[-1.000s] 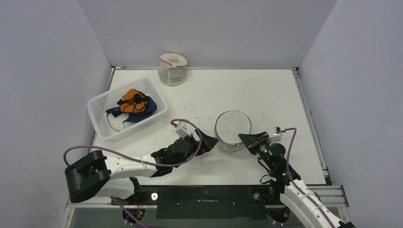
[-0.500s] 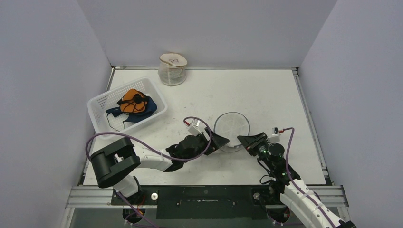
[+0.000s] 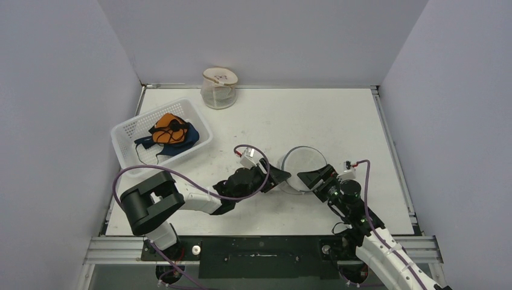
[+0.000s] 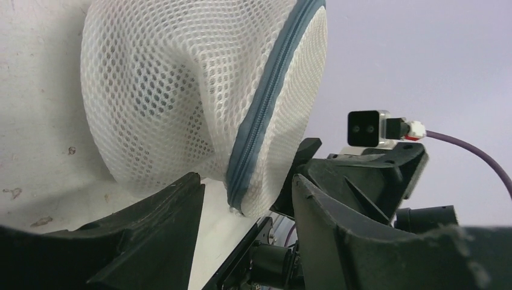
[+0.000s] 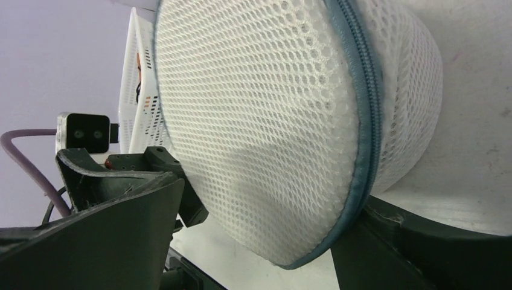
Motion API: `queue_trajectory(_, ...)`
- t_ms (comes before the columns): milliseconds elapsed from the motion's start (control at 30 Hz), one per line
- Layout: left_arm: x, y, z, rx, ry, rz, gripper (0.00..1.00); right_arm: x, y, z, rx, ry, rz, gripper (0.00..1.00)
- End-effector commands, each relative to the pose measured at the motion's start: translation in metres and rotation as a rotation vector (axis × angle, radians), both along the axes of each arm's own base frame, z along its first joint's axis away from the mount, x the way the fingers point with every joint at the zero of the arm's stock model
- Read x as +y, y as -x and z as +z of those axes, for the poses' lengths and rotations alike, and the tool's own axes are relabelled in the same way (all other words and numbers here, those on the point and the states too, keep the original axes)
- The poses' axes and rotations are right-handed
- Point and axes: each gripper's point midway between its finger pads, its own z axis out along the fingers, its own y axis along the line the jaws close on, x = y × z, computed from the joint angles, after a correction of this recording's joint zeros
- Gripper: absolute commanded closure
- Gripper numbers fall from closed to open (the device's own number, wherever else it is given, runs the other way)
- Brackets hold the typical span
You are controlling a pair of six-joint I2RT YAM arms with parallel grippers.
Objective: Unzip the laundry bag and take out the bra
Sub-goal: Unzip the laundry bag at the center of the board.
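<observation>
White table (image 3: 338, 121): laundry bag (image 3: 304, 164) standing upright; zipper (image 4: 265, 103) end between parted left gripper (image 4: 244, 184) fingers, bulk between wide-spread right gripper (image 5: 272, 196) fingers.

I cannot make out the bra through the mesh of the laundry bag (image 3: 304, 168). Where the pull sits along the bag's grey zip (image 4: 265, 103) I cannot tell, as both wrist views cut the bag's top off at the frame. Under the bag, one finger of my right gripper (image 5: 275, 199) is partly hidden. My left gripper (image 4: 247, 181) is clearly visible beside the bag.
</observation>
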Motion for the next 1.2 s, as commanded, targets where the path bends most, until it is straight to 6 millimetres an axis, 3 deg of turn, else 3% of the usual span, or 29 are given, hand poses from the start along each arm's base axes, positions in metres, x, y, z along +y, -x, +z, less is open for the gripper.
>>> queue_trajectory(0,-0.006,-0.008,0.023,-0.057,0.061,-0.007,0.47,-0.008,0.0,0.025,-0.063,0.105,0.01,0.12)
queue_trajectory(233,-0.016,-0.011,0.027,-0.095,0.043,-0.046,0.44,-0.023,0.009,0.022,-0.043,0.184,-0.017,0.1)
queue_trajectory(467,-0.026,-0.012,0.031,-0.128,0.031,-0.082,0.47,-0.026,0.012,0.019,-0.044,0.191,-0.022,0.1)
queue_trajectory(633,-0.032,-0.01,0.03,-0.13,0.028,-0.109,0.59,-0.026,0.011,0.025,-0.064,0.208,-0.014,0.1)
queue_trajectory(733,-0.032,-0.009,0.032,-0.137,0.036,-0.116,0.71,-0.028,0.01,0.032,-0.09,0.242,-0.003,0.08)
queue_trajectory(800,-0.028,-0.006,0.034,-0.142,0.036,-0.114,0.79,-0.029,0.009,0.038,-0.108,0.284,0.014,0.01)
queue_trajectory(867,-0.021,-0.005,0.038,-0.149,0.03,-0.1,0.88,-0.031,0.008,0.047,-0.138,0.335,0.034,0.09)
queue_trajectory(933,-0.012,-0.004,0.044,-0.153,0.019,-0.084,0.98,-0.034,0.008,0.063,-0.191,0.392,0.054,0.1)
queue_trajectory(1167,0.035,-0.005,0.048,-0.101,-0.122,0.035,1.0,-0.033,0.0,0.106,-0.326,0.474,0.096,0.1)
